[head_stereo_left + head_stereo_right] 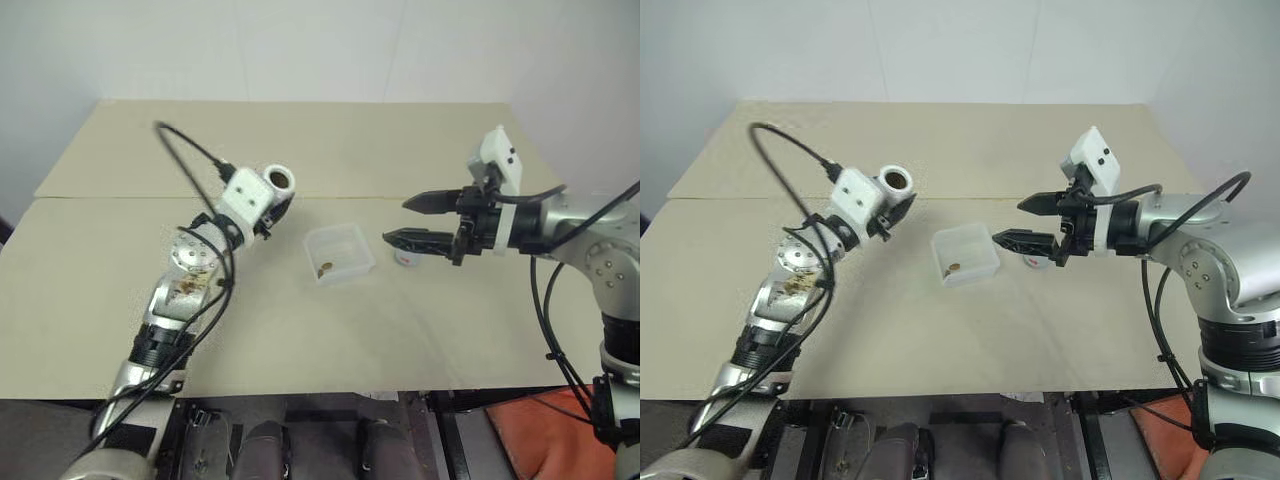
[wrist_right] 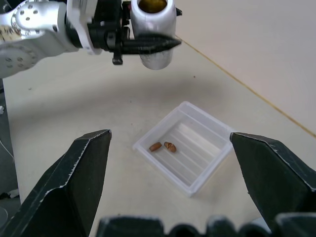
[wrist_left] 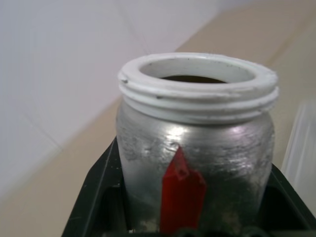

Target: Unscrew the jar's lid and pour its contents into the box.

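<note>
Though left gripper (image 2: 148,45) clamps the uncapped jar (image 3: 195,148), its inside stays dark; right gripper (image 1: 412,222) wide, empty.

The left end effector (image 2: 148,45) is closed around the small silvery cylindrical jar with a white threaded neck (image 3: 197,143), so its black fingers cover the jar's flanks in the left wrist view, and that picture's lower edge cuts off the jar's base and the red mark on its wall. The jar's dark mouth does not reveal whether anything remains inside. In the head views the white wrist camera block hides most of the jar and the fingers. The round light-grey lid (image 1: 406,257) lies on the beige tabletop (image 1: 300,330), mostly hidden behind the lower finger of the wide-open right end effector (image 1: 408,222). The shallow translucent white plastic box (image 2: 212,129) holds tiny brown lumps (image 2: 164,146), too small to identify
</note>
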`<move>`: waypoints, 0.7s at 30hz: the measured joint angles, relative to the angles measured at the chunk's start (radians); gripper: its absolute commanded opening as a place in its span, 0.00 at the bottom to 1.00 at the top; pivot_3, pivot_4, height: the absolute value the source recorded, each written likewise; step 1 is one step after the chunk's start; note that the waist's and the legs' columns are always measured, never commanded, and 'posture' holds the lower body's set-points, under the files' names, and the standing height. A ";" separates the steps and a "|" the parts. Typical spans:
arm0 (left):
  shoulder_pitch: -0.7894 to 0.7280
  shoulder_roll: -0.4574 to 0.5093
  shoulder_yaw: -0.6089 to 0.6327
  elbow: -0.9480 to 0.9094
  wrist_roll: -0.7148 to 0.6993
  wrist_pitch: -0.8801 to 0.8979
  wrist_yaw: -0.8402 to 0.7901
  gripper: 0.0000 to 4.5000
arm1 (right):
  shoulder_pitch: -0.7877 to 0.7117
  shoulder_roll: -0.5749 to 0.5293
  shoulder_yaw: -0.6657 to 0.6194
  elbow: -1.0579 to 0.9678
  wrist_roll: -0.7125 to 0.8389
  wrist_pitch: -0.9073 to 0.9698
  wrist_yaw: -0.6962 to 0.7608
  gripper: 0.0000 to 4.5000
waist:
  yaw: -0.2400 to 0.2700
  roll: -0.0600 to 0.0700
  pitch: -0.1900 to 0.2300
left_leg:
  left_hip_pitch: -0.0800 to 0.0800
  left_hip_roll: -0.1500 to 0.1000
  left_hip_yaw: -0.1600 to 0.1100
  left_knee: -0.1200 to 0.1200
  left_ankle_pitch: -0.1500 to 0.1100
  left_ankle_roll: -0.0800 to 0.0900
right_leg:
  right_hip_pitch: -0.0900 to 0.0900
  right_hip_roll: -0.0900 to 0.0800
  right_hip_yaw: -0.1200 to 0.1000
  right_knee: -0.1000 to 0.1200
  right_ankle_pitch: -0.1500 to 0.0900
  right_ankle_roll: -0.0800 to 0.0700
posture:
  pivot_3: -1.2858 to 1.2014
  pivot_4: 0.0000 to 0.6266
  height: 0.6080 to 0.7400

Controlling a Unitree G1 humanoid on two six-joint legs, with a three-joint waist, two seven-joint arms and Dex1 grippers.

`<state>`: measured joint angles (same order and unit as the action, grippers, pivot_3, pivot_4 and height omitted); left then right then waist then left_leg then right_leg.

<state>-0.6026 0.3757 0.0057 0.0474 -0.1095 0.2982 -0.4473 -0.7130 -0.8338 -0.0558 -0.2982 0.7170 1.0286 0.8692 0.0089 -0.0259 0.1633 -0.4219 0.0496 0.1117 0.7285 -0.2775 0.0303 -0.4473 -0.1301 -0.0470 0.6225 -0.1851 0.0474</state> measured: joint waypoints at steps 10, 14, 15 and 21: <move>0.089 -0.091 0.071 0.248 -0.014 -0.238 0.047 0.51 | 0.018 0.001 0.000 -0.030 0.013 0.000 -0.018 0.99 | 0.005 0.000 0.000 | 0.006 0.000 0.000 -0.002 -0.001 0.002 | 0.010 0.000 -0.002 -0.010 0.001 -0.001 | 0.52 0.24 1.00; 0.067 -0.112 0.077 0.337 -0.014 -0.342 0.054 0.51 | 0.024 0.000 -0.005 -0.046 0.014 0.000 -0.029 0.99 | 0.006 0.000 0.000 | 0.006 0.000 0.000 -0.001 -0.001 0.002 | 0.011 0.000 -0.002 -0.010 0.003 0.000 | 0.52 0.24 1.00; 0.062 -0.116 0.077 0.354 -0.014 -0.358 0.053 0.56 | 0.025 0.000 -0.006 -0.049 0.015 0.000 -0.029 1.00 | 0.005 0.000 0.000 | 0.006 0.000 0.000 -0.001 -0.001 0.002 | 0.011 0.000 -0.002 -0.010 0.003 0.000 | 0.52 0.24 1.00; 0.063 -0.132 0.088 0.366 -0.053 -0.338 0.026 0.92 | 0.053 0.000 -0.014 -0.075 0.035 0.007 -0.042 1.00 | 0.003 0.000 0.000 | 0.006 0.000 0.000 -0.002 -0.002 0.003 | 0.011 0.000 -0.002 -0.010 0.003 0.000 | 0.52 0.24 1.00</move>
<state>-0.5391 0.2434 0.0940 0.4130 -0.1622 -0.0400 -0.4212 -0.6599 -0.8342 -0.0701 -0.3729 0.7524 1.0353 0.8275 0.0120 -0.0260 0.1634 -0.4159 0.0493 0.1113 0.7269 -0.2791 0.0328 -0.4363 -0.1301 -0.0492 0.6126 -0.1822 0.0475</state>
